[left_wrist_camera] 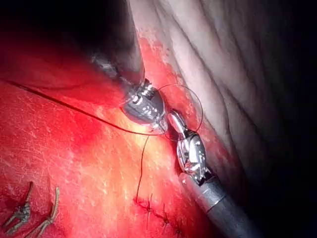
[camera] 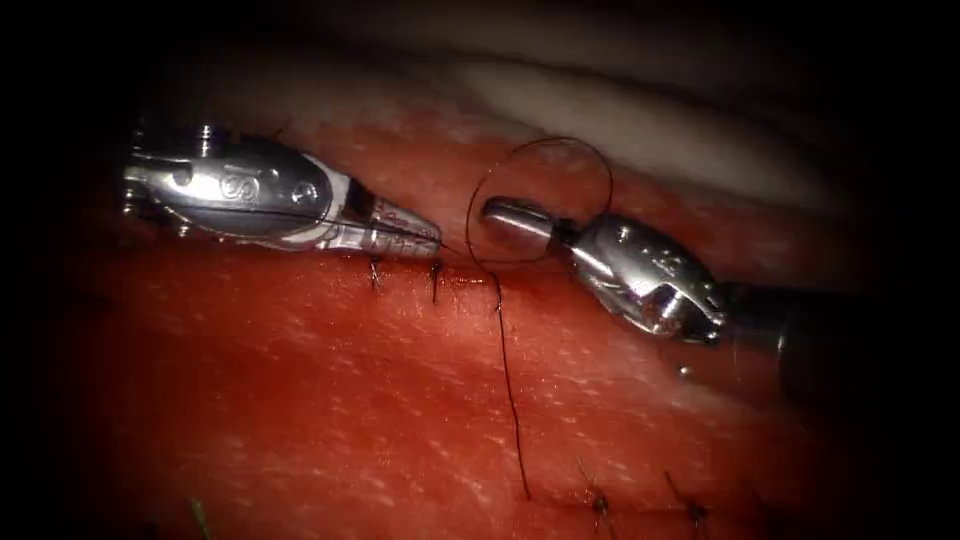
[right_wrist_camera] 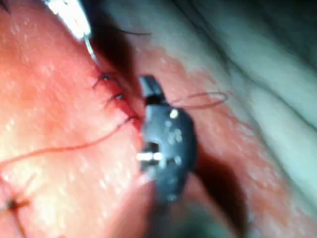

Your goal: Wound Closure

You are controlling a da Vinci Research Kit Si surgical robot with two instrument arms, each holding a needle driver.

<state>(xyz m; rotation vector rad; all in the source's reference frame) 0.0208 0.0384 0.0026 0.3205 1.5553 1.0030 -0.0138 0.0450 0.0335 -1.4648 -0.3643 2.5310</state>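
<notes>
The left tool (camera: pixel 425 238) lies over the tissue (camera: pixel 300 400) with its jaws shut on the dark thread (camera: pixel 508 380), just above two finished stitches (camera: pixel 405 275) on the cut. From those jaws the thread forms a loop (camera: pixel 540 145) around the right tool (camera: pixel 497 210), whose jaws are shut with nothing between them. A tail of thread leaves the tissue at the cut and runs down the near surface. The left wrist view shows the left tool (left_wrist_camera: pixel 157 126) holding the thread (left_wrist_camera: pixel 74 106), with the loop around the right tool (left_wrist_camera: pixel 174 120). The right wrist view shows the right tool (right_wrist_camera: pixel 147 85), the loop (right_wrist_camera: pixel 203 99) and the stitches (right_wrist_camera: pixel 111 89).
Pale fatty tissue (camera: pixel 640 120) rises behind the cut. Older knots with short cut ends (camera: pixel 600 500) sit along the near edge of the tissue, and they also appear in the left wrist view as knots (left_wrist_camera: pixel 22 213). Red fluid wets the surface around the cut.
</notes>
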